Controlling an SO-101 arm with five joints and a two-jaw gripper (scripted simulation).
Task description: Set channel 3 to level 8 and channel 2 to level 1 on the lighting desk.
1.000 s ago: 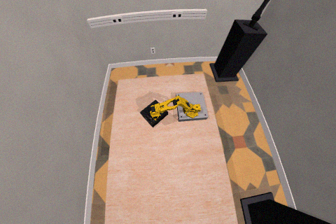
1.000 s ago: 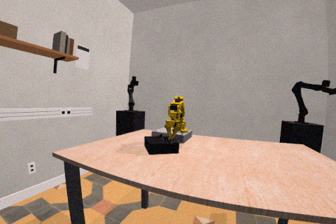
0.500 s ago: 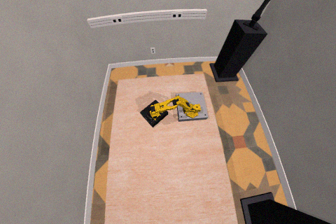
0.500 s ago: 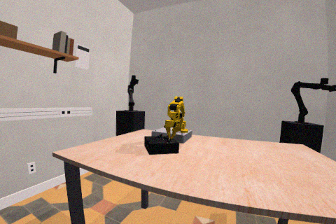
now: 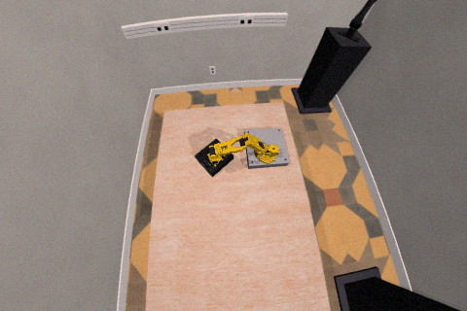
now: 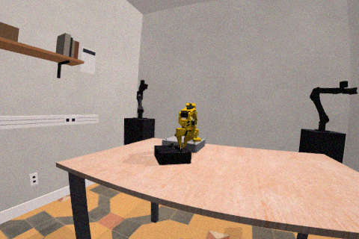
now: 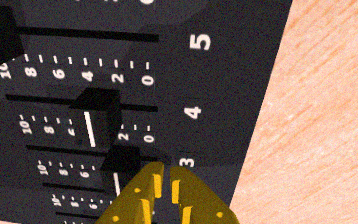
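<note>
The lighting desk (image 5: pixel 214 170) (image 6: pixel 173 157) (image 7: pixel 235 65) is a black box lying flat on the pale wooden worktop (image 5: pixel 228 233) (image 6: pixel 250 179) (image 7: pixel 310 100). In the top view it sits turned at an angle to the worktop's edges. Just beside the desk is a gray base plate (image 5: pixel 271 135) (image 6: pixel 200 146), and the yellow arm (image 5: pixel 237 143) (image 6: pixel 188 121) reaches from that plate over to the desk. The jaws (image 5: pixel 213 160) (image 6: pixel 182 149) point down at the desk's face, closed up narrow with nothing between them. Their tips are near the desk's numeral 3, close to the 0 end of that channel; whether they touch the desk I cannot tell.

On the desk, the channel 3 fader (image 7: pixel 122 159) is short of the numeral, towards the low-number end of its slot, with part of it behind the jaws in the wrist view. The channel 4 fader (image 7: pixel 102 117) is next to it on the desk, and the channel 5 fader (image 7: pixel 9 40) is at the desk's high-number side, cut by the picture edge. The channel 2 level cannot be read.
</note>
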